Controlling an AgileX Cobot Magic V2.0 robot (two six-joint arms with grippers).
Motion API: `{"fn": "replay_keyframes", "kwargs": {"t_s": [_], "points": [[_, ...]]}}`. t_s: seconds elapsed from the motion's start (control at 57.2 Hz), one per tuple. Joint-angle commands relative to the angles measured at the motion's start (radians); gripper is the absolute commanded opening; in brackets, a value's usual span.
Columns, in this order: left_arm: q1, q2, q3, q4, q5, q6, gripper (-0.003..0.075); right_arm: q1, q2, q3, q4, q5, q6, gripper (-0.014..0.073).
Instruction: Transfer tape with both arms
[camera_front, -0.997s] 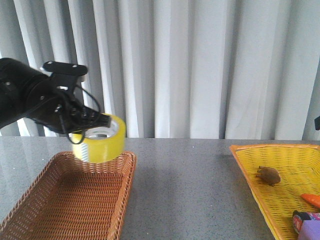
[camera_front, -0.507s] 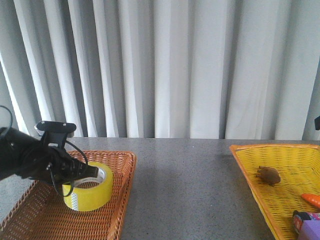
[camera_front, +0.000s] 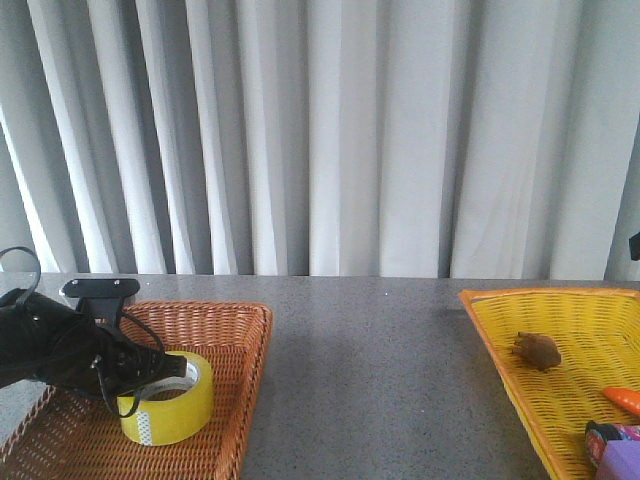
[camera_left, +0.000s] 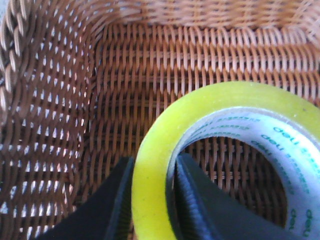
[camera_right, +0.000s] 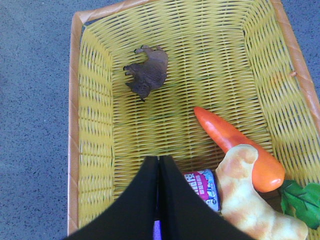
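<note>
Both jobs looked nearly done: your left gripper (camera_left: 150, 200) pinched the tape's (camera_front: 166, 398) wall, roll down in the brown basket (camera_front: 235, 385). You'd just needed to let go.

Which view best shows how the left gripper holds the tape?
The left wrist view: the left gripper has one finger outside and one inside the tape wall, over the brown basket. The front view shows the tape low in that basket, grip hidden by the arm. The right wrist view shows none of it.
</note>
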Motion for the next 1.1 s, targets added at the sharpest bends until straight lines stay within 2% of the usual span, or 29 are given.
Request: {"fn": "replay_keyframes", "kwargs": {"t_s": [0.0,0.192,0.49,0.612,0.7,0.787,0.857,1.014,1.049,1.084], "points": [[0.0,-0.047,-0.03,0.005,-0.068,-0.015,0.0039,-0.006,-0.044,-0.025,0.008,-0.044,-0.004,-0.0007],[-0.001,-0.047,-0.03,0.003,-0.089,-0.015,0.0116,-0.006,-0.044,-0.025,0.008,-0.043,-0.004,-0.0007],[-0.001,-0.052,-0.048,-0.016,-0.082,-0.016,0.0388,-0.006,-0.044,-0.025,0.008,-0.043,-0.004,-0.0007],[-0.001,-0.078,-0.098,-0.025,-0.042,-0.008,0.0436,-0.006,-0.044,-0.025,0.008,-0.043,-0.004,-0.0007],[-0.001,-0.118,-0.136,-0.023,-0.022,0.029,0.0421,-0.006,-0.044,-0.025,0.008,-0.043,-0.004,-0.0007],[-0.001,-0.172,-0.173,-0.023,-0.013,0.056,0.0365,-0.006,-0.044,-0.025,0.008,-0.043,-0.004,-0.0007],[-0.001,-0.229,-0.187,-0.023,-0.029,0.068,0.0285,-0.006,-0.044,-0.025,0.008,-0.043,-0.004,-0.0007],[-0.001,-0.374,-0.192,-0.023,-0.049,0.071,0.0034,-0.006,-0.044,-0.025,0.008,-0.043,-0.004,-0.0007],[-0.001,-0.406,-0.192,-0.022,-0.05,0.076,-0.0008,-0.006,-0.044,-0.025,0.008,-0.043,-0.004,-0.0007],[-0.001,-0.436,-0.192,-0.022,-0.05,0.089,-0.0008,-0.006,-0.044,-0.025,0.008,-0.043,-0.004,-0.0007]]}}
